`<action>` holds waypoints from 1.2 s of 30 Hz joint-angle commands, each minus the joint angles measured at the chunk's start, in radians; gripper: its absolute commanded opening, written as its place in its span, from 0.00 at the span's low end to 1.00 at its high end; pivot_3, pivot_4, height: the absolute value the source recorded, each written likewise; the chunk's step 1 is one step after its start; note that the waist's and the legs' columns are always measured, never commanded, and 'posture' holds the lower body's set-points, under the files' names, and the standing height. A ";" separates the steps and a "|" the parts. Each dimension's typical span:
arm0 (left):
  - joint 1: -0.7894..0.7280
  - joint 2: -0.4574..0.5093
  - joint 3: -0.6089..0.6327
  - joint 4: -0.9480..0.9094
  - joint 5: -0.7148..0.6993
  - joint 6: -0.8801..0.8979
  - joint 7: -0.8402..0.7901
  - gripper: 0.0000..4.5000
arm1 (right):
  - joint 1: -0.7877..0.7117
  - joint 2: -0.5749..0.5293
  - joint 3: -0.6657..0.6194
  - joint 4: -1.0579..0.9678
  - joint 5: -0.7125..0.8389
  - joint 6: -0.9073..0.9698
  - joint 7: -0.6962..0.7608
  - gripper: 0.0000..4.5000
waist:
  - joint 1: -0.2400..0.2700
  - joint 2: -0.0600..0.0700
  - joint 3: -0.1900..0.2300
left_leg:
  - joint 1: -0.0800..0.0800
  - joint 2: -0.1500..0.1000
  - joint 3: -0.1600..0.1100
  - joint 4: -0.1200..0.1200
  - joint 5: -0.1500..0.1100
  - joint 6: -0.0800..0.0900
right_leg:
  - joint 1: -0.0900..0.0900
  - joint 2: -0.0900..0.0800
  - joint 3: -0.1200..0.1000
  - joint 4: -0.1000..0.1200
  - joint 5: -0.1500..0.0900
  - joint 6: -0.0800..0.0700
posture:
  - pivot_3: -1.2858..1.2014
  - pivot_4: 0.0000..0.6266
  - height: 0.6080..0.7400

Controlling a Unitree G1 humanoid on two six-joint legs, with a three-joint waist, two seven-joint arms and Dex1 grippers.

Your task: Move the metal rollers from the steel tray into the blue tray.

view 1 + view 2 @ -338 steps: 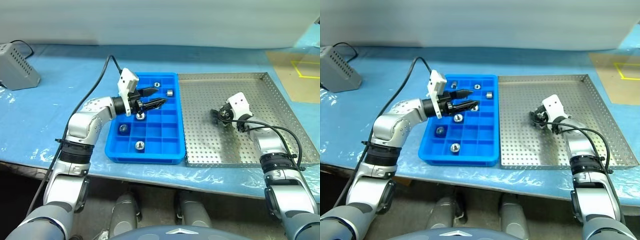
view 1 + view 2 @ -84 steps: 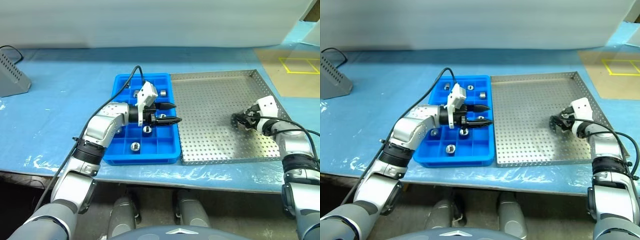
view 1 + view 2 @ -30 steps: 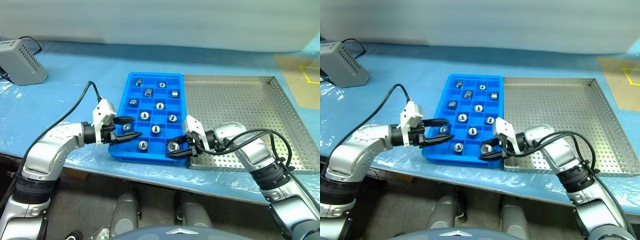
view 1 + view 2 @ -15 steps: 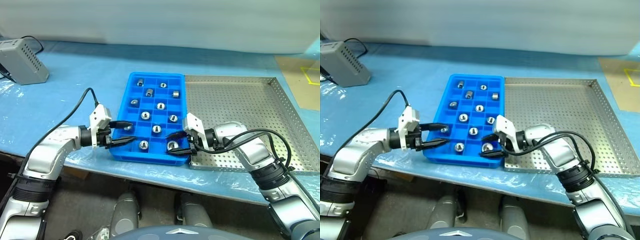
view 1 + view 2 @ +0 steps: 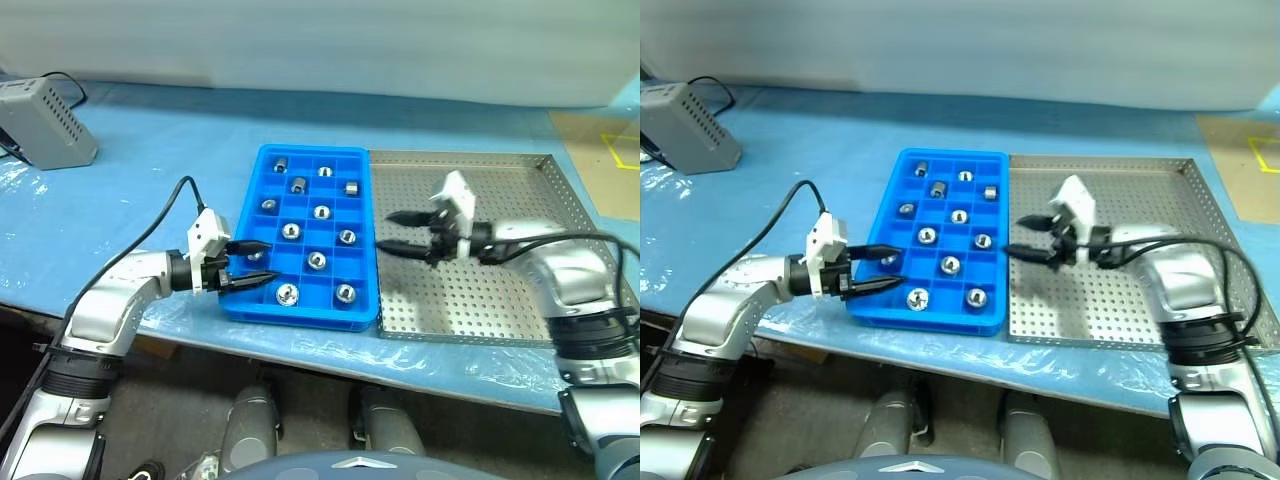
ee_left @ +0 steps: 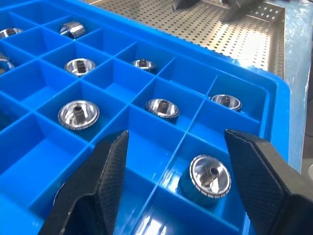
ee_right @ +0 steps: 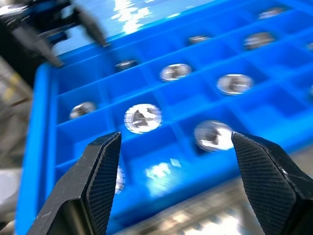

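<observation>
The blue tray lies mid-table with several metal rollers in its compartments, among them one in the near right corner cell and one two cells to its left. Hovering at the tray's near left corner, my left gripper is open and empty; between its fingers, the left wrist view shows rollers in the cells. The steel tray adjoins the blue tray on the right. My right gripper hangs open and empty above the steel tray's left part, pointing toward the blue tray.
A grey box with a cable stands at the back left of the blue-covered table. Yellow tape lines mark a tan patch at the far right. The table's front edge runs just below both trays.
My right gripper opened, left a roller in the blue tray's near right corner cell, then rose and swung right over the steel tray. The left gripper moved lower, to the blue tray's near left corner.
</observation>
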 commanded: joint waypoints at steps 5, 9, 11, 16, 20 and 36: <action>-0.054 -0.031 -0.022 0.007 0.013 -0.007 0.007 0.74 | 0.135 -0.094 0.033 0.010 -0.050 -0.071 0.063 0.82 | -0.001 0.000 0.000 | 0.000 0.002 0.000 0.000 0.000 0.000 | 0.000 0.002 0.000 0.000 0.000 0.000 | 0.43 0.24 1.00; -0.064 -0.036 -0.027 0.000 0.014 0.003 0.010 0.74 | 0.182 -0.085 0.057 -0.059 -0.028 -0.050 0.070 0.82 | -0.014 0.001 0.000 | 0.000 0.001 0.000 0.000 0.000 0.000 | -0.001 0.002 0.000 0.000 0.000 0.000 | 0.43 0.24 1.00; -0.067 -0.035 -0.027 -0.006 0.011 0.011 0.013 0.74 | 0.192 -0.079 0.066 -0.067 -0.030 -0.055 0.066 0.82 | -0.020 0.001 0.000 | 0.000 0.001 0.000 0.001 0.000 0.000 | -0.001 0.002 0.000 0.000 0.000 0.000 | 0.43 0.24 1.00; -0.075 -0.032 -0.020 -0.030 0.000 0.038 0.025 0.74 | 0.194 -0.070 0.064 -0.048 -0.040 -0.074 0.061 0.82 | -0.022 0.000 0.000 | 0.001 0.001 0.000 0.001 0.000 0.000 | 0.001 0.002 0.000 0.000 0.000 0.000 | 0.43 0.24 1.00; -0.072 -0.031 -0.015 -0.044 -0.004 0.055 0.039 0.74 | 0.167 -0.057 0.032 -0.024 -0.028 -0.081 0.038 0.82 | -0.022 0.000 0.000 | 0.001 0.001 0.000 0.001 0.000 0.000 | 0.001 0.002 0.000 0.000 0.000 0.000 | 0.43 0.24 1.00; -0.083 -0.031 -0.019 -0.057 -0.007 0.079 0.050 0.74 | 0.184 -0.064 0.002 -0.080 -0.002 -0.059 0.005 0.82 | -0.023 0.000 -0.001 | 0.001 0.001 0.000 0.001 0.000 0.000 | 0.001 0.002 0.000 0.000 0.000 0.000 | 0.43 0.24 1.00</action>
